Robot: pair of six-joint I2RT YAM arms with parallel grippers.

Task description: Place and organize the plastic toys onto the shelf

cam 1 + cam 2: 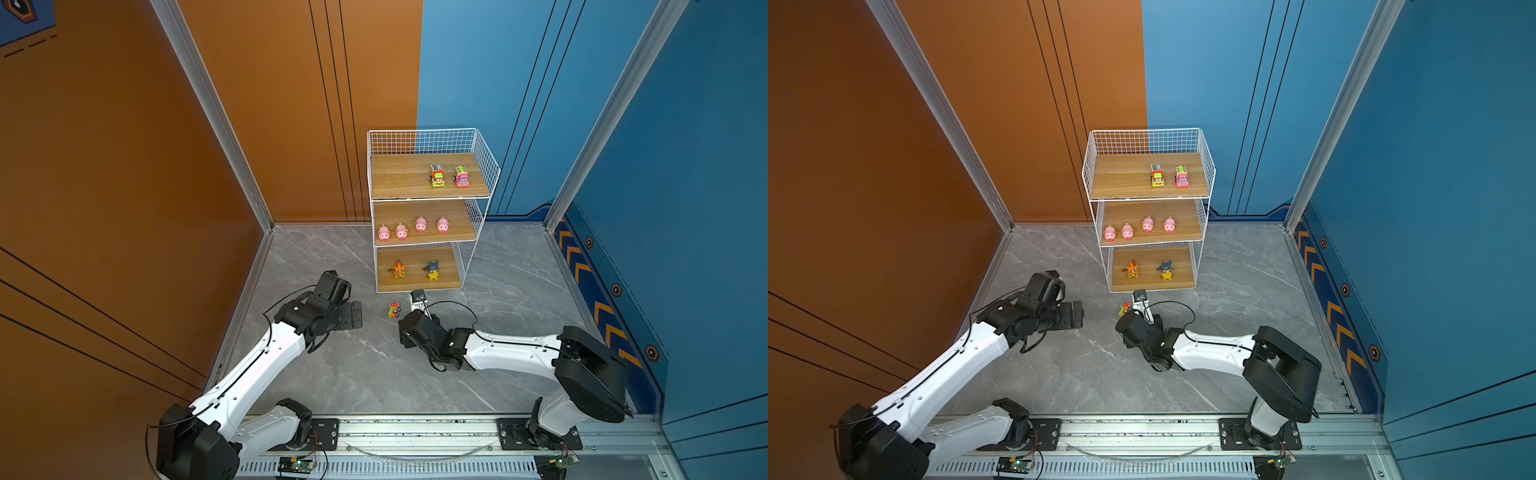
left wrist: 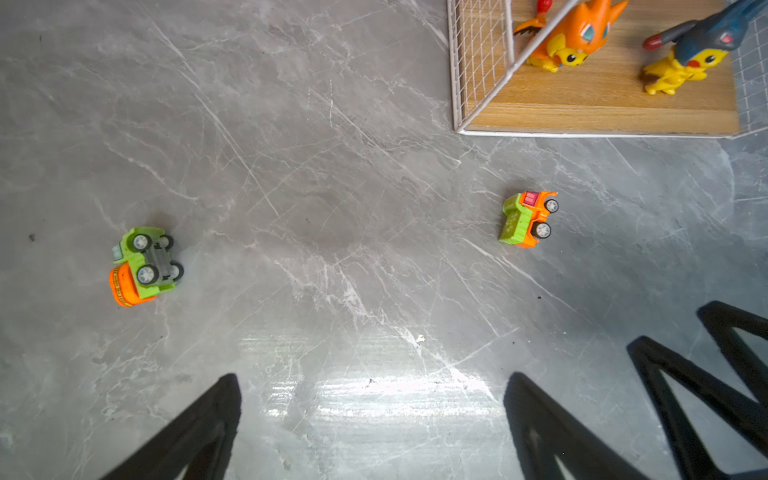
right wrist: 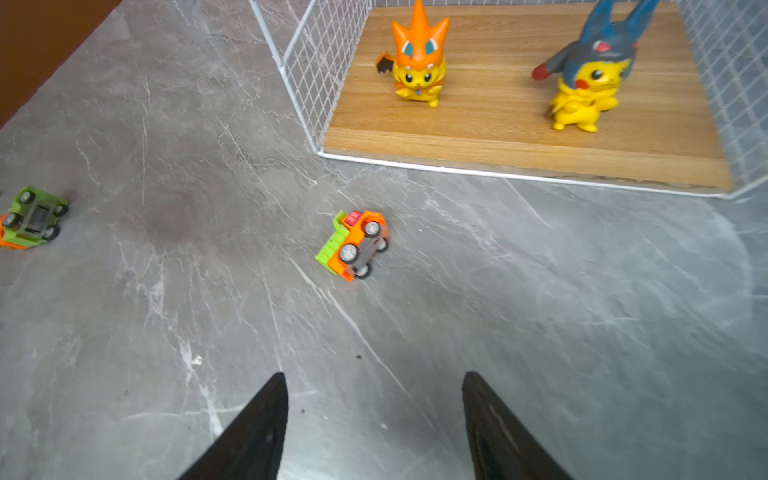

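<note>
The shelf (image 1: pixel 399 176) stands at the back. Its top board carries a yellow car (image 1: pixel 436 175) and a pink car (image 1: pixel 461 176). Several pink pigs (image 1: pixel 383 233) line the middle board. An orange car (image 1: pixel 394 310) (image 3: pixel 354 245) (image 2: pixel 528 219) lies on its side on the floor before the shelf. A green car (image 2: pixel 143 266) (image 3: pixel 31 218) lies wheels-up further left, hidden in both top views. My right gripper (image 3: pixel 374 376) is open and empty, a short way from the orange car. My left gripper (image 1: pixel 355 314) (image 2: pixel 372 382) is open wide over bare floor.
An orange flame-topped figure (image 1: pixel 399 270) and a blue-and-yellow figure (image 1: pixel 432 270) stand on the bottom board. Orange and blue walls close in the grey marble floor (image 1: pixel 519 291). A metal rail (image 1: pixel 415 432) runs along the front.
</note>
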